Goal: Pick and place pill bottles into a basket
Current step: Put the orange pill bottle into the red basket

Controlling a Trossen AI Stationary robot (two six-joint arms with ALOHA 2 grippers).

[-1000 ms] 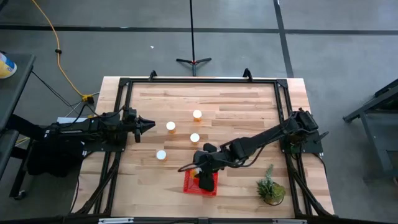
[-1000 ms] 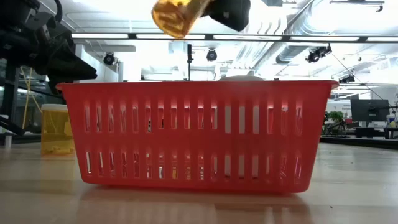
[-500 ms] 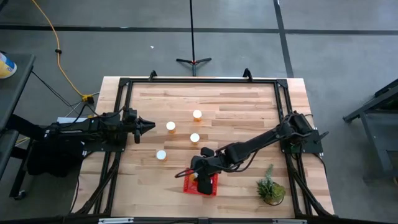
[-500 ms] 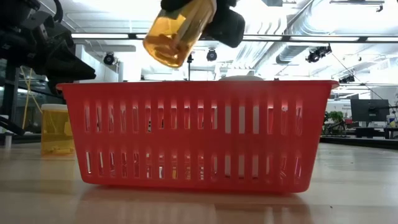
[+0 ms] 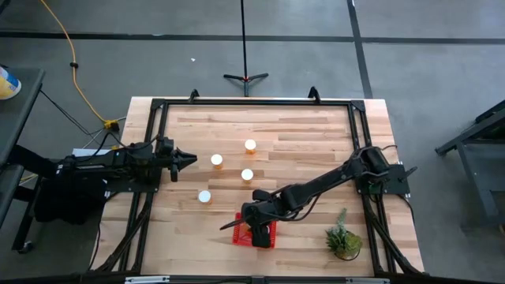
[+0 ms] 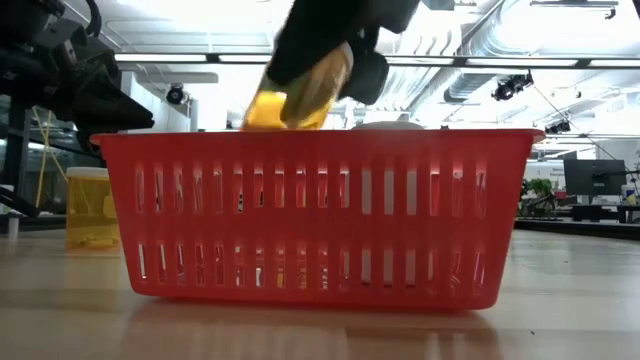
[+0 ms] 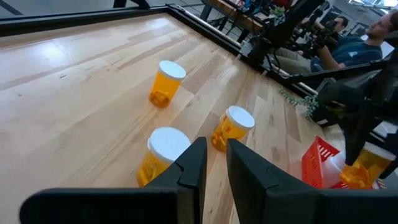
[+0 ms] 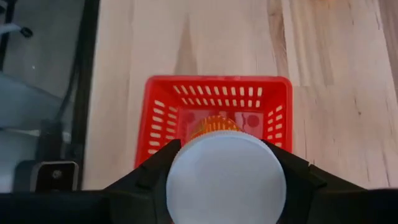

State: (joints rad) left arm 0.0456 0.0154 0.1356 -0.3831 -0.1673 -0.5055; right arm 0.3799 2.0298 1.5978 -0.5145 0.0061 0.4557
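- Pill bottle [image 8: 226, 175]: clamped in the right gripper [image 5: 254, 223], tilted, just above the red basket [image 6: 315, 215].
- Left gripper [image 5: 188, 158]: fingers nearly together, empty, at the table's left edge.
- Four bottles stand on the table.

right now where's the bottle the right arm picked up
The held pill bottle is clamped in the right gripper, tilted just above the red basket at the table's near edge, left of the potted plant.

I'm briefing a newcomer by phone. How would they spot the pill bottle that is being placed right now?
Find the red basket at the table's near edge, beside the potted plant. Directly above it, the right gripper holds a pill bottle in its jaws, tilted and dipping toward the rim. It is the only bottle in the air; four others stand upright mid-table.
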